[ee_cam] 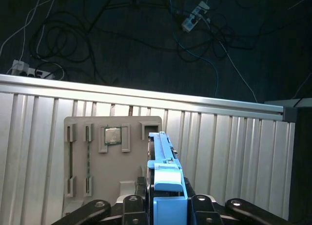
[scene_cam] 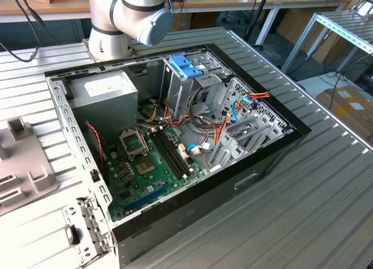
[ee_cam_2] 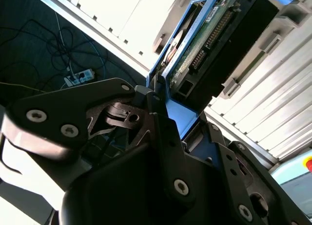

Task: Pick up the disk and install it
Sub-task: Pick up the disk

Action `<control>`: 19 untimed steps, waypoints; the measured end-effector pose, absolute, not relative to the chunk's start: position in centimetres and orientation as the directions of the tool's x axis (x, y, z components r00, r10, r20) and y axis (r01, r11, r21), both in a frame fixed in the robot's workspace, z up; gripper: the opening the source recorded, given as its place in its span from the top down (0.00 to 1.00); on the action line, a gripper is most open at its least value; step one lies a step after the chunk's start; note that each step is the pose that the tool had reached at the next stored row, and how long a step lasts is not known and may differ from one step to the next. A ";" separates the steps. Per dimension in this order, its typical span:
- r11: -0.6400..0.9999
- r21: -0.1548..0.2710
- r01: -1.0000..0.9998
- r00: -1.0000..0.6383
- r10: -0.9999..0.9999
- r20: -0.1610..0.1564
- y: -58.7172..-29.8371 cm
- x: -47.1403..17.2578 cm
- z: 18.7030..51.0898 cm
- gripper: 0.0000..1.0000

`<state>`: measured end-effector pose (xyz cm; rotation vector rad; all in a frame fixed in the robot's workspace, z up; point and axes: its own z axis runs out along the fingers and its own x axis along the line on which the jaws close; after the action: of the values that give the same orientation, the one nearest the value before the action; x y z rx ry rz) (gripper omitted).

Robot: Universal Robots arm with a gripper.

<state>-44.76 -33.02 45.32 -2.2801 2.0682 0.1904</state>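
Observation:
The disk [ee_cam: 163, 154] stands on edge in both wrist views, a dark body with its green board side [ee_cam_2: 204, 37] showing, framed by light-blue rails. My gripper [ee_cam: 166, 201] is shut on the disk at its blue end tab, a dark finger [ee_cam_2: 161, 132] pressed against the rail. Below the disk lies a grey parts tray [ee_cam: 80, 186] on the ribbed metal table. I cannot tell whether the disk's far end touches that tray. In the exterior view the open computer case [scene_cam: 274, 149] lies on the table, and only the arm's base joints [scene_cam: 131, 16] show.
The tall metal drive cage [scene_cam: 175, 97] with a blue bracket [scene_cam: 185, 65] stands at the case's far side, beside orange and blue cables [scene_cam: 242, 106]. The grey tray holds a small square chip [ee_cam: 113, 136]. Beyond the table edge [ee_cam: 146, 96] is dark floor with cables.

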 end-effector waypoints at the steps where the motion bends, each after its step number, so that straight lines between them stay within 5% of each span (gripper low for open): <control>1: -0.100 0.040 -0.994 0.094 -0.987 -0.130 -33.0 -44.8 45.4 0.63; 19: -0.100 0.040 -0.994 0.094 -0.987 -0.130 -33.0 -44.8 47.4 0.63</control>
<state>-44.75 -33.02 47.44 -2.2801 2.0681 0.1906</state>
